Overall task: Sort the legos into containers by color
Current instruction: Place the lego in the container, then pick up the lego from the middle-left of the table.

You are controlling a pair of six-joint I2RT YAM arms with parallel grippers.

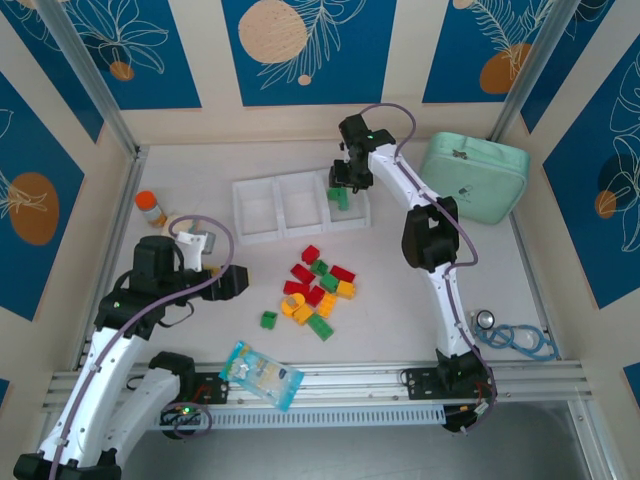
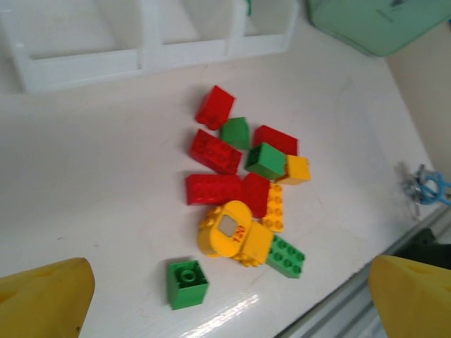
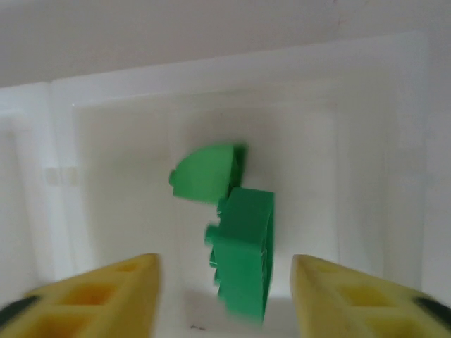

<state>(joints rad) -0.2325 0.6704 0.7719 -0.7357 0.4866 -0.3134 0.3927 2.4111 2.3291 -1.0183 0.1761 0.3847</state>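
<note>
**A:** How far along is the sorting?

**B:** Early, I'd judge. The right-hand compartment of the containers holds green: a rounded green piece and a rectangular green brick. The other two compartments show only white floor from above.

**A:** And the rest of the legos?

**B:** They are in a pile on the table, near of the containers and well apart from them. It has roughly a dozen reds, orange-yellows and greens, some of them touching. A lone green cube sits just near and left of the heap. So no red or yellow is sorted, and several greens are left.

**A:** What about the grippers?

**B:** The right gripper hangs over that far right compartment. Its fingers are parted, with a clear gap either side of the rectangular brick, so it grips nothing. That brick looks blurred, and I can't tell whether it is falling or resting. The left gripper hovers left of the pile, spread wide and holding nothing.

**A:** And the materials?

**B:** The bricks are hard, glossy plastic with studded tops and crisp edges, though one yellow piece is rounded. The bins are thin-walled, smooth, milky white. The table is pale and slightly shiny.
</note>
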